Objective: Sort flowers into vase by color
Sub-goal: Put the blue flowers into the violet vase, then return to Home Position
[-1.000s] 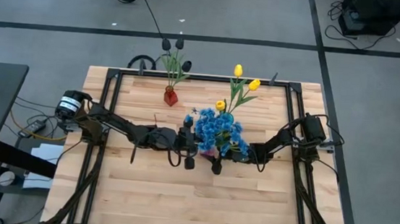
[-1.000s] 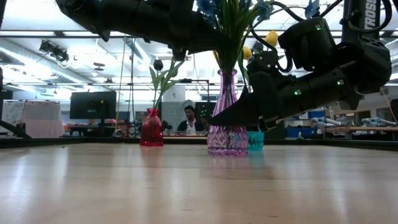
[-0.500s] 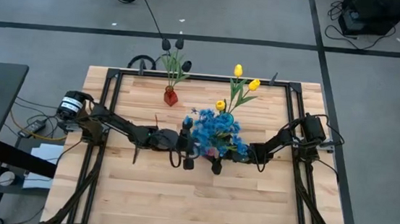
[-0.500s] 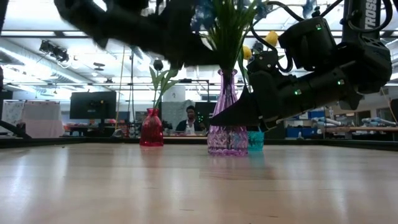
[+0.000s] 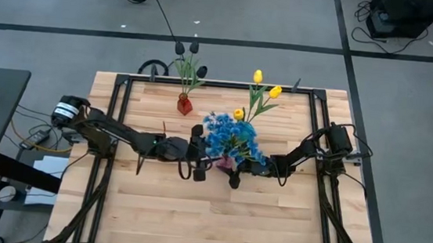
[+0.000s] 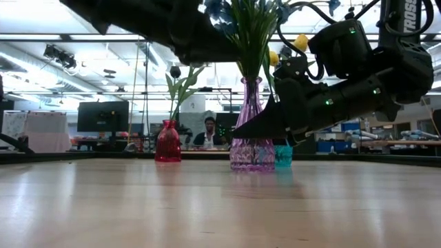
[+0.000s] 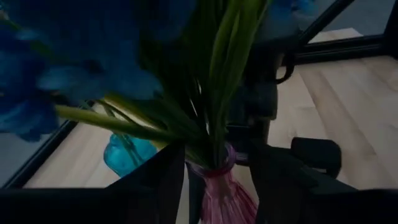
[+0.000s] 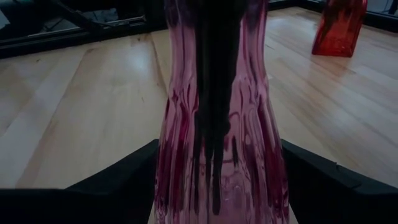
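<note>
While the blue blossoms [image 5: 231, 138] stand bunched in the pink vase [image 6: 252, 141] near the middle of the worktop [image 5: 193, 214], their green stems run down through its narrow neck, as the left wrist view shows. Behind them the yellow tulips [image 5: 260, 90] rise from a small teal vase [image 6: 283, 155], and the dark tulips [image 5: 188, 50] stand in a red vase [image 5: 185, 104] further toward the far edge.

Around the pink vase, the right gripper [image 8: 217, 180] sits low with its fingers [image 8: 118, 174] spread on either side of the glass body; whether they actually touch the glass I cannot tell. It looks like a steadying hold. The left gripper [image 7: 217, 180] hovers just beside the bouquet at stem height, its fingers [image 7: 155, 186] parted and pinching nothing that I can see, with the neck of the vase between them in its own view.

Judging by this, the step in hand is letting go of a blue stem just dropped into the pink vase. To do it well, the left fingers should spread fully before the arm moves, then draw straight back and slightly up, so no leaf or blossom snags and drags the bunch out. The right gripper should keep bracing the vase until the left arm is clear, since the tall bouquet makes it top-heavy.
</note>
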Controlling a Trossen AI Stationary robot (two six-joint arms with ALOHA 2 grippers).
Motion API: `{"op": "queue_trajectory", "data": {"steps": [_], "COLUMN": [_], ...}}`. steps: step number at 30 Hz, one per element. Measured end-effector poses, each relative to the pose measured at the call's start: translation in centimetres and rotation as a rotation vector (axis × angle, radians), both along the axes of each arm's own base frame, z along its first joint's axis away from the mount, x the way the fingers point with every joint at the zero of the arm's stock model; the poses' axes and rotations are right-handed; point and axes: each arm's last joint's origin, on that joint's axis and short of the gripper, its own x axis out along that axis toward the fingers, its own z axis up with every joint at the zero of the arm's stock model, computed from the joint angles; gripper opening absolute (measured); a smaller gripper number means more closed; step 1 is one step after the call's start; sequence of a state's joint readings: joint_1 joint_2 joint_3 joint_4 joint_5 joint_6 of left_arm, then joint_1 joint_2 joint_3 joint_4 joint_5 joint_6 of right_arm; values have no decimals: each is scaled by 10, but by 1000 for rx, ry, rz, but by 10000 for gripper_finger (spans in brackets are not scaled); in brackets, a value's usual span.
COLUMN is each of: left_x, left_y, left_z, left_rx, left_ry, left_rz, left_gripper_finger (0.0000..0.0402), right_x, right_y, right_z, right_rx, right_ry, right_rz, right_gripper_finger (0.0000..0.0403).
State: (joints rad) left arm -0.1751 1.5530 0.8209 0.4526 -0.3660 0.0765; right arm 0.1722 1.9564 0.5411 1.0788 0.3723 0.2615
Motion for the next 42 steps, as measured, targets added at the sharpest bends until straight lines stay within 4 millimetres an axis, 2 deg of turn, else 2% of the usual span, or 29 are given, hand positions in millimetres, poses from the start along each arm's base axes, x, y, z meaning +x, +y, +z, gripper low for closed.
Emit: {"op": "queue_trajectory", "data": {"steps": [7, 12, 20, 24, 27, 34, 42], "left_x": [-14, -37, -72, -86, -99, -129, -155], "left_y": [-20, -17, -8, -4, -1, 10, 26], "left_z": [9, 9, -1, -9, -10, 1, 0], "left_rx": [56, 53, 39, -15, -33, -35, -19], "left_ry": [9, -11, -47, -94, -142, -226, -211], "left_rz": [-62, -46, -41, -53, -49, 14, 80], "left_gripper_finger": [183, 183, 183, 183, 183, 183, 170], "right_x": [0, 0, 0, -4, -15, -58, -99], "right_y": [0, 0, -1, -1, -2, -9, -19], "right_z": [0, 1, 3, 17, 29, 55, 62], "right_rx": [-12, -17, -41, -43, -42, -29, -33], "right_ry": [3, -3, -4, -40, -45, -107, -176], "right_rz": [4, -3, 19, 18, 21, 15, -21], "right_gripper_finger": [304, 309, 381, 396, 391, 389, 387]}}
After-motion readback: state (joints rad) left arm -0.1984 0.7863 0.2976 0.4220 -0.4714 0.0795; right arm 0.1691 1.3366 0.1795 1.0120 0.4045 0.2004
